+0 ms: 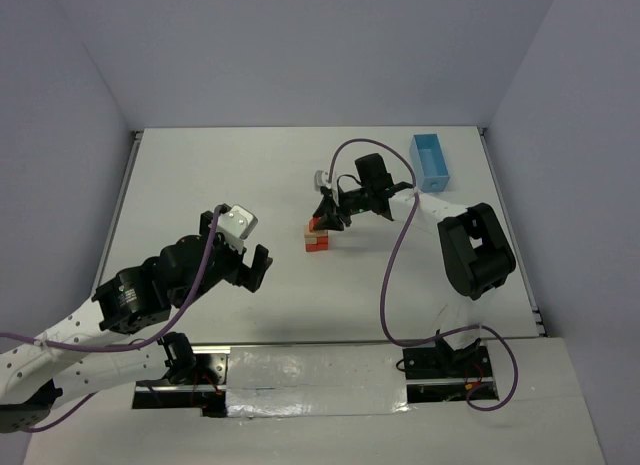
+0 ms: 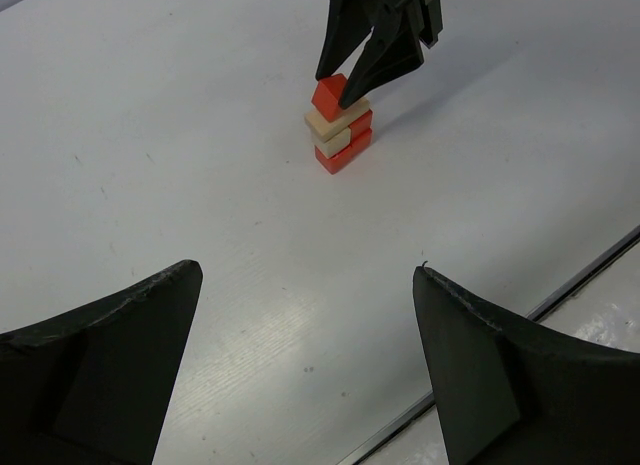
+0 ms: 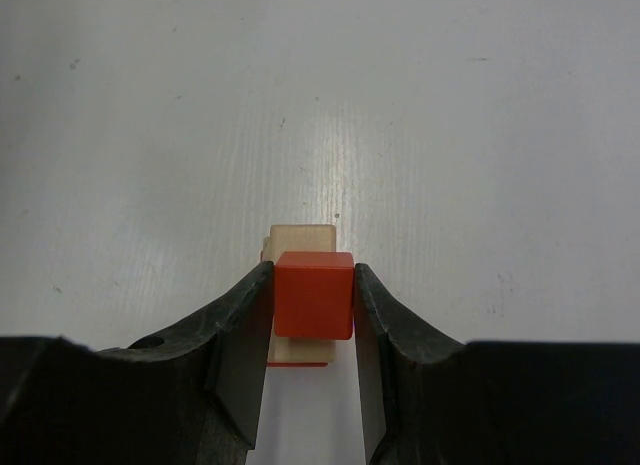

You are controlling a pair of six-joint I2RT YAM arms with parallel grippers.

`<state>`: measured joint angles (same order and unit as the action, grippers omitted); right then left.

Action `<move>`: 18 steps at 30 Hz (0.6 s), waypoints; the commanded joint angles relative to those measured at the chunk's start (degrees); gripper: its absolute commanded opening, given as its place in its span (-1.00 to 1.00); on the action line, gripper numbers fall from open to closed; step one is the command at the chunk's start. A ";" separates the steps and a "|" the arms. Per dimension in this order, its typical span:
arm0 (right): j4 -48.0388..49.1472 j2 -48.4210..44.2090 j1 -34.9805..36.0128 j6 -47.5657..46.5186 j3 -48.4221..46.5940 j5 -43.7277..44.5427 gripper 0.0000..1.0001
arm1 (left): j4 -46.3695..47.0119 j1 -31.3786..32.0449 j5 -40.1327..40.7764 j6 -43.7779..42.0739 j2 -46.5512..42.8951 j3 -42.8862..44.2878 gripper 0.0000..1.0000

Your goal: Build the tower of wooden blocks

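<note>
Stack of small red and tan cubes, wood block tower [image 2: 338,135], mid-table. Top red cube [image 3: 314,293] pinched on 2 opposite flat faces by right gripper [image 1: 322,217], half-closed. Left gripper [image 2: 305,275] spread wide, empty, well apart. Probably light, stiff, smooth wood; easily toppled, so best released gently, straight up.

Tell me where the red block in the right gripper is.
In the right wrist view the red block is centred, clamped in the right gripper, directly over a tan block topping the tower.
</note>
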<state>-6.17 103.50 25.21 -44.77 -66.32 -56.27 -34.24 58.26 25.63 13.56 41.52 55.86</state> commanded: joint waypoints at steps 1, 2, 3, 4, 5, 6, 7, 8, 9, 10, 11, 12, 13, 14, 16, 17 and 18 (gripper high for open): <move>2.74 -1.20 0.54 0.56 -0.21 -0.77 -0.62 | 2.69 -0.25 -0.49 -0.82 -0.65 -0.40 0.99; 2.75 -1.29 0.54 0.65 -0.12 -0.77 -0.62 | 2.69 -0.34 -0.40 -0.82 -0.65 -0.40 0.99; 2.83 -1.29 0.45 0.65 -0.03 -0.68 -0.62 | 2.69 -0.25 -0.49 -0.82 -0.65 -0.31 0.99; 3.01 -1.37 0.54 0.91 -0.03 -0.68 -0.62 | 2.69 -0.25 -0.49 -0.82 -0.56 -0.40 0.99; 3.01 -1.37 0.54 0.92 -0.03 -0.77 -0.62 | 2.69 -0.25 -0.58 -0.82 -0.56 -0.40 0.99; 2.92 -1.37 0.45 0.83 -0.12 -0.77 -0.62 | 2.69 -0.34 -0.67 -0.82 -0.56 -0.40 0.99; 2.84 -1.37 0.54 0.83 -0.12 -0.77 -0.62 | 2.69 -0.25 -0.58 -0.82 -0.56 -0.40 0.99; 2.57 -1.29 0.45 0.65 -0.29 -0.86 -0.61 | 2.69 -0.25 -0.58 -0.82 -0.56 -0.40 0.99; 2.40 -1.29 0.54 0.57 -0.38 -1.21 -0.61 | 2.69 -0.25 -0.58 -0.82 -0.65 -0.40 0.99; 2.22 -1.29 0.54 0.56 -0.47 -1.21 -0.61 | 2.60 -0.25 -0.58 -0.82 -0.65 -0.40 0.99; 1.96 -1.20 0.37 0.39 -0.47 -1.38 -0.61 | 2.69 -0.25 -0.58 -0.82 -0.74 -0.48 0.99; 1.78 -1.20 0.54 0.22 -0.56 -1.47 -0.61 | 2.69 -0.25 -0.58 -0.82 -0.74 -0.40 0.99; 1.69 -1.20 0.54 0.21 -0.56 -1.47 -0.61 | 2.69 -0.25 -0.49 -0.82 -0.65 -0.48 0.99; 1.61 -1.20 0.45 0.13 -0.65 -1.56 -0.60 | 2.69 -0.25 -0.49 -0.82 -0.74 -0.40 0.99; 0.82 -1.11 0.54 -0.49 -0.73 -1.65 -0.60 | 2.69 -0.25 -0.49 -0.82 -0.74 -0.48 0.99; 0.73 -1.11 0.54 -0.49 -0.65 -1.65 -0.60 | 2.69 -0.25 -0.49 -0.82 -0.74 -0.48 0.99; 0.64 -1.11 0.45 -0.49 -0.65 -1.56 -0.59 | 2.69 -0.25 -0.49 -0.82 -0.74 -0.48 0.99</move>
<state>-5.45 103.50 25.21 -44.51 -66.32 -56.38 -34.24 58.26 25.56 13.54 41.47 55.86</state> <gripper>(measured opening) 0.413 0.995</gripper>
